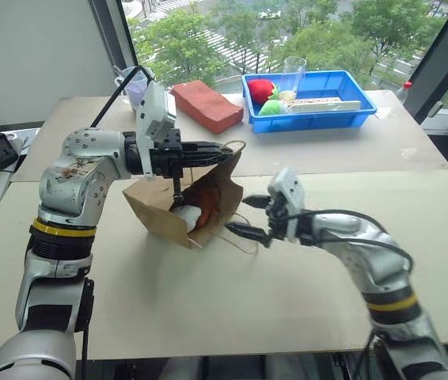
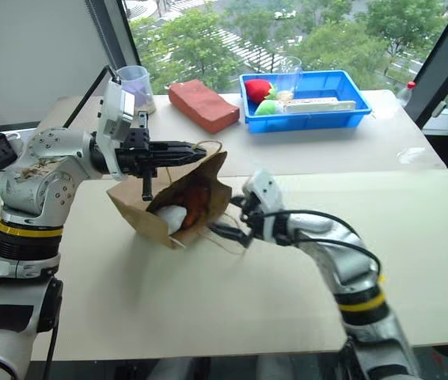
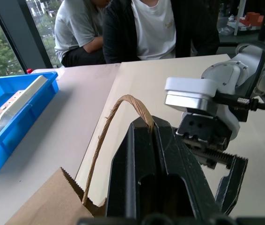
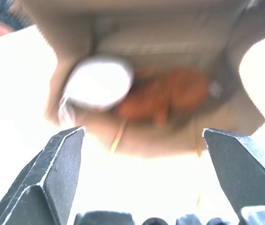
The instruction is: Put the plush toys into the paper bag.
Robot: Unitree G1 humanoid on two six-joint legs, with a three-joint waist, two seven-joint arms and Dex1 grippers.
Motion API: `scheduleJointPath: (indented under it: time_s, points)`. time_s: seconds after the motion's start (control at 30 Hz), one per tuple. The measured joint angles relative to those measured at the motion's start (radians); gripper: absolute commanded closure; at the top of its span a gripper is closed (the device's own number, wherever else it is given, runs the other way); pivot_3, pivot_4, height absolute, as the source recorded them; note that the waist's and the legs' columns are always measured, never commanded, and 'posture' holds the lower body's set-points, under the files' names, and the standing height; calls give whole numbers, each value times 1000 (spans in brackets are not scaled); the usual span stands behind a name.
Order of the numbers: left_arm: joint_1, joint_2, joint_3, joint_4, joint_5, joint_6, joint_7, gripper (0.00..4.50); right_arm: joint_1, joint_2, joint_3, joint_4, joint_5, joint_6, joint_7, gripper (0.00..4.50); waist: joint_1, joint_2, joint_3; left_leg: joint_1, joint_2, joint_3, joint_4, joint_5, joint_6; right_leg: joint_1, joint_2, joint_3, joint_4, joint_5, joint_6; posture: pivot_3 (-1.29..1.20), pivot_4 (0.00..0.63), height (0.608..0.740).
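Right gripper [image 1: 249,215] agape beside paper bag [image 1: 154,207]

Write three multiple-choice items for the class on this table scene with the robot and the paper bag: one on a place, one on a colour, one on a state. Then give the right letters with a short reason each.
1. Where are the two plush toys?
A. In the blue tray
B. Inside the paper bag
C. On the brick-shaped block

2. What colour is the tray at the far side of the table?
A. Blue
B. Yellow
C. Black

3. How is the right pincer?
A. Shut on a toy
B. Shut on the bag's handle
C. Open, holding nothing

Answers:
1 B: the white plush toy and the reddish-brown plush toy lie inside the paper bag, whose top the left pincer holds.
2 A: the tray is blue.
3 C: the right pincer stands open before the bag's mouth.
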Motion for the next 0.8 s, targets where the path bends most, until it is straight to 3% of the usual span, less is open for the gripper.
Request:
scheduleJointPath:
  time_s: [0.1, 0.2, 0.37, 0.63, 0.67, 0.8]
  points:
    - [0, -1, -2, 1, 0, -8, 0, 4500, 65, -62, 49, -14, -22, -9, 35, 51, -3, 0, 0, 0, 0, 1, 0, 0, 0, 0, 0, 1, 0, 0, 0, 0, 150, 740]
    - [0, -1, -3, 1, 0, -13, 0, 4500, 80, -37, 114, 13, -84, -43, 15, 51, -5, 0, 0, 1, 0, 2, 1, 0, 0, 0, 0, 1, -1, 0, 0, 0, 150, 740]
    - [0, 0, -3, 1, 0, -14, 0, 4500, 78, -2, 183, 72, -168, -100, -17, 1580, 3, 0, 0, 1, 0, 1, 2, 0, 0, 0, 0, 1, -1, 0, 0, 0, 150, 740]
    - [0, 1, -4, 1, 0, -14, 0, 4500, 67, 31, 155, 79, -175, -120, -27, 4294, 5, 0, 0, 1, 0, 1, 1, 0, 0, 0, 0, 1, -1, 0, 0, 0, 150, 740]
    - [0, 1, -4, 1, 0, -14, 0, 4500, 67, 34, 136, 77, -167, -120, -29, 4474, 6, 0, 0, 1, 0, 1, 1, 0, 0, 0, 0, 1, -1, 0, 0, 0, 150, 740]
    - [-11, -1, -4, 29, 4, -23, 1, 4500, 67, 45, -10, -13, -77, -107, -49, 4474, 9, 0, 0, 1, 0, 1, 1, 0, 0, 0, 0, 1, -1, 0, 0, 0, 150, 740]
